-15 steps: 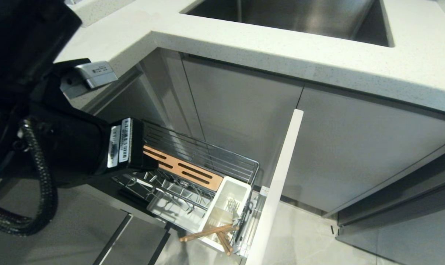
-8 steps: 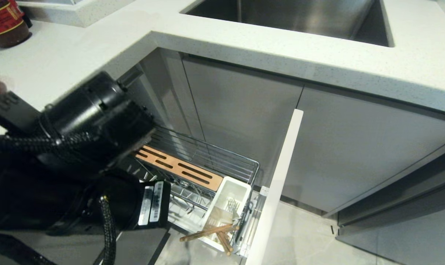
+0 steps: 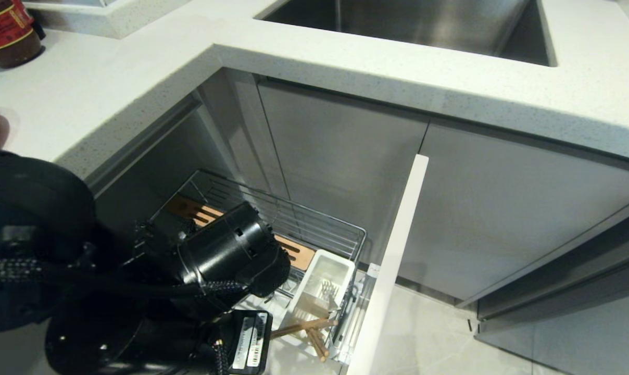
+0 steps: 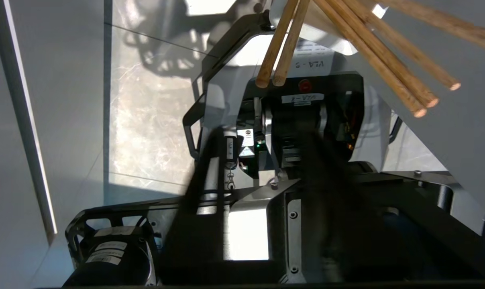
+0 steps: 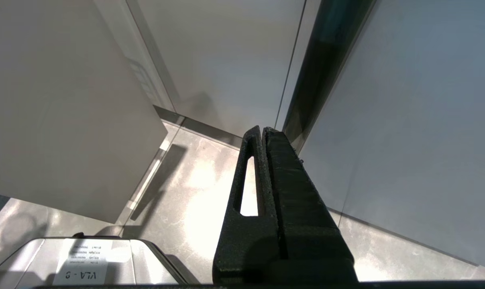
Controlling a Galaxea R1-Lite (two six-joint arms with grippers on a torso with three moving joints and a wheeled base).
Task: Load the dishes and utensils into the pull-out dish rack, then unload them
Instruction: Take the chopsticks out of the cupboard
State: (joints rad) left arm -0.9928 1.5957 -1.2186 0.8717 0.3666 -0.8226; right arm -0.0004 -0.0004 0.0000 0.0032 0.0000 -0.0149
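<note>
Half a second ago the left arm (image 3: pixel 226 260) masked the wood strip's near end; now it hangs lower over the chrome wire pull-out dish rack (image 3: pixel 314 229). Round wooden chopsticks (image 3: pixel 309 330) lean from the white cutlery cup (image 3: pixel 322 286). Left gripper is partly open; right gripper (image 5: pixel 262 132) is pressed closed.

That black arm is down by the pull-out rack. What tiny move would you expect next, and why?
Probably ease the left gripper closer to the chopsticks to take them. They lean out of the cutlery cup in the dish rack, their ends show just ahead in the left wrist view, and the right gripper is parked, shut, near the floor.
</note>
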